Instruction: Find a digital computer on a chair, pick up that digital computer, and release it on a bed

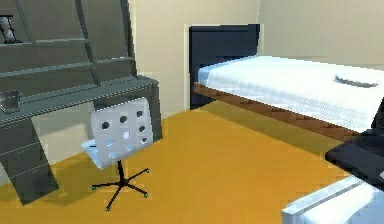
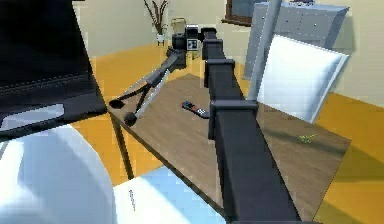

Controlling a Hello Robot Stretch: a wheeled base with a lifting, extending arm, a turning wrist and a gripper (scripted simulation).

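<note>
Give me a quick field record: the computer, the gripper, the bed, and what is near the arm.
computer: black open laptop, arm side view's left, above a white rounded seat
gripper: near the laptop's edge and the brown wooden table
holding: cannot tell
bed: white mattress, dark headboard, forward view's right, across the orange floor
other: white perforated office chair by the grey desk
</note>
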